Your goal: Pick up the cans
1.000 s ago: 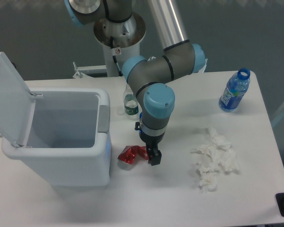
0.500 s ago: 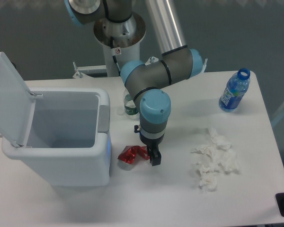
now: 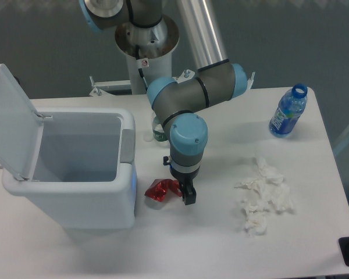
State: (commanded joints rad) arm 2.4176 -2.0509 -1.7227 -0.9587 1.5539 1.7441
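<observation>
Pointing straight down at the table [image 3: 192, 244], our gripper [image 3: 185, 195] sits at the right end of the crushed red can [image 3: 161, 190]; we see one dark finger [image 3: 189, 197] low beside the can, but the wrist hides the jaws, so we cannot tell whether they are wide, narrow or already closed on the metal. We take the can as our landmark: it lies on the table just right of the white bin [image 3: 75, 168], near that bin's lower right corner. We count one can, one bin with its lid [image 3: 10, 119] standing open, two bottles and one heap of crumpled tissue [image 3: 263, 196]. Right of the can, past the gripper, the tissue lies well apart. Up and far right of the can, the blue-labelled bottle [image 3: 288, 111] stands near the table's right edge. Above the can, the green-labelled bottle [image 3: 159, 132] is mostly hidden behind the arm's wrist. Below the can, bare tabletop runs to the front edge.
</observation>
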